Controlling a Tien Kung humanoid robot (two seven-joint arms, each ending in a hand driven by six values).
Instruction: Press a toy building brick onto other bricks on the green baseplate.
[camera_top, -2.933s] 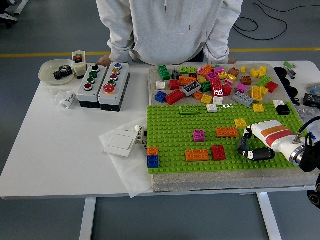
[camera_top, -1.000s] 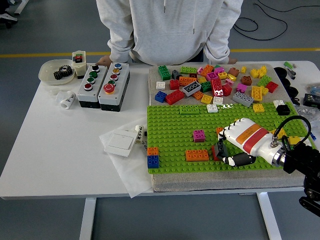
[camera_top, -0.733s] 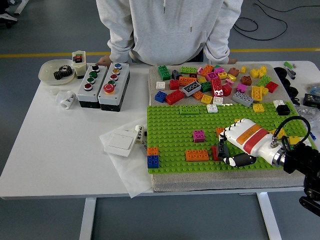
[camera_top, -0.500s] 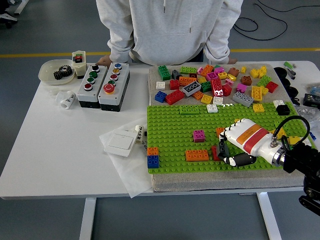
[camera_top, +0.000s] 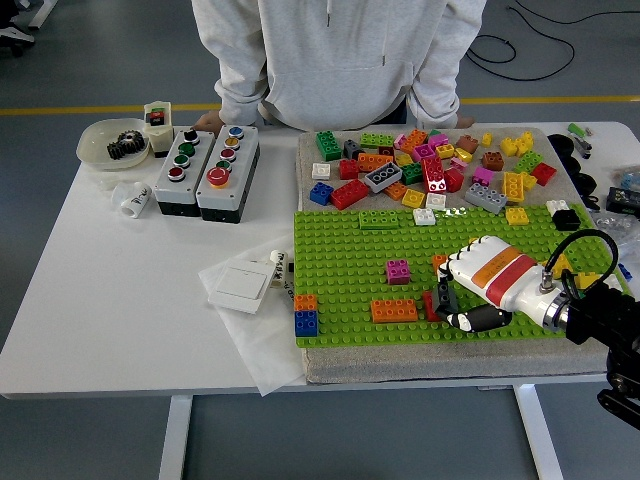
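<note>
The green baseplate (camera_top: 340, 250) lies on the right half of the table and carries several bricks. My right hand (camera_top: 452, 308) reaches in from the lower right and rests low over the plate. Its fingers (camera_top: 443, 296) and thumb are curled around a dark brick over a red one (camera_top: 428, 306), of which only the left edge shows. An orange brick (camera_top: 394, 311) is pressed on just left of it. A magenta brick (camera_top: 398, 271) stands farther up. Behind the hand, the corner of another orange brick (camera_top: 438, 262) peeks out. My left arm is out of the picture.
A heap of loose bricks (camera_top: 430, 165) lies behind the plate. An orange-on-blue stack (camera_top: 306, 315) stands at the plate's front left corner. Two button boxes (camera_top: 205, 172), a bowl (camera_top: 113, 143) and a white switch (camera_top: 240, 285) lie to the left. A person (camera_top: 335, 55) stands at the far edge.
Since the earliest frame my right hand has moved left across the plate over the red brick. Over the last second it has barely shifted.
</note>
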